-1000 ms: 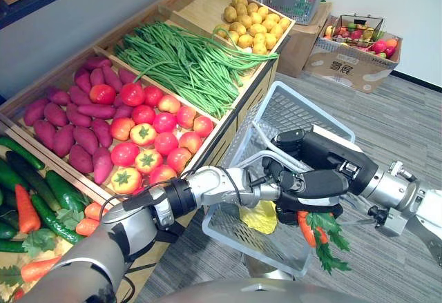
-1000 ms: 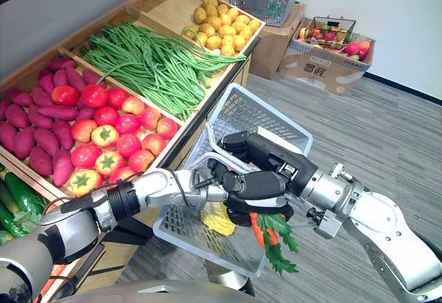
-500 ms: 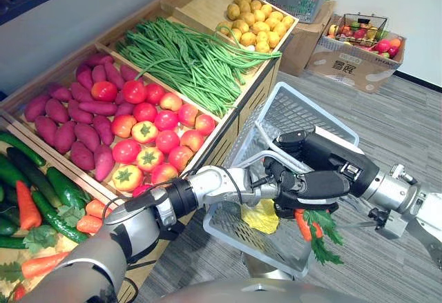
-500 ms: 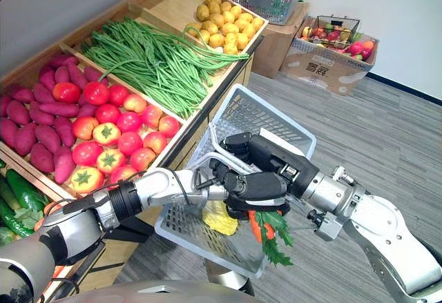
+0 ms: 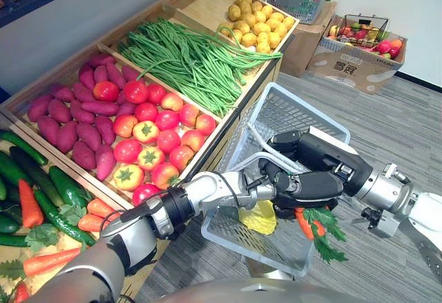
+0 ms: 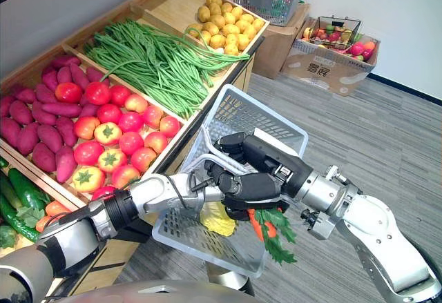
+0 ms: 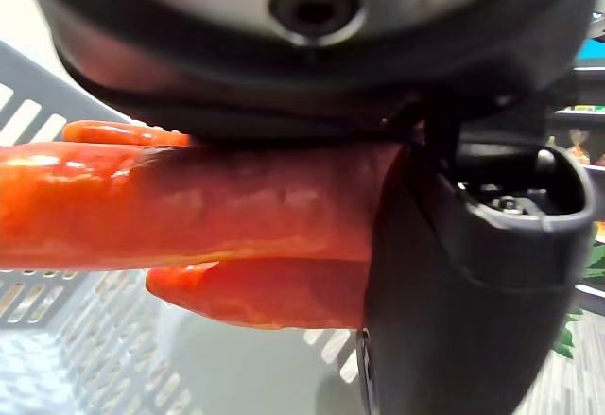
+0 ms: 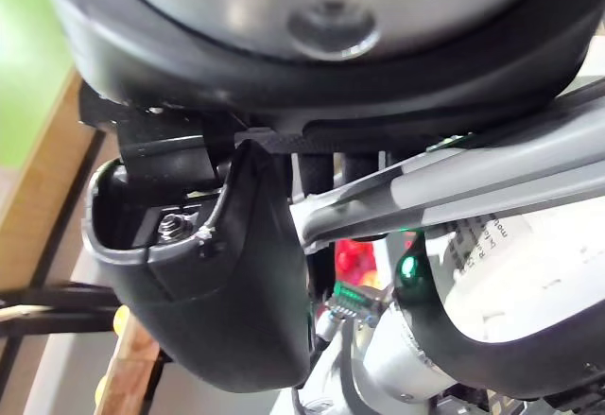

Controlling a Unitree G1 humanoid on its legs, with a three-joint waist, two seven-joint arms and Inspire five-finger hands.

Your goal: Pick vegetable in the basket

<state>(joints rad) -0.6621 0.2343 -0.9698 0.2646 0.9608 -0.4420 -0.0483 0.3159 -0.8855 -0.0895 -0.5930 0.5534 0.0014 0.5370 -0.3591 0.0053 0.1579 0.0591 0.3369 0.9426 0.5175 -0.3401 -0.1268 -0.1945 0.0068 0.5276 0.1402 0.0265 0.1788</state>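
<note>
Noted 2 carrots (image 7: 189,216) clamped in left hand (image 5: 307,186), above basket (image 5: 276,113). Found right hand (image 5: 318,154) curled round its handle (image 8: 473,179).

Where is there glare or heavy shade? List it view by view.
Left wrist view: glossy white highlights run along the carrot clamped in the left hand, whose casing is dark. Right wrist view: bright sheen on the basket handle that the right hand grips. Left eye view: even light, small glints on the tomatoes.
</note>
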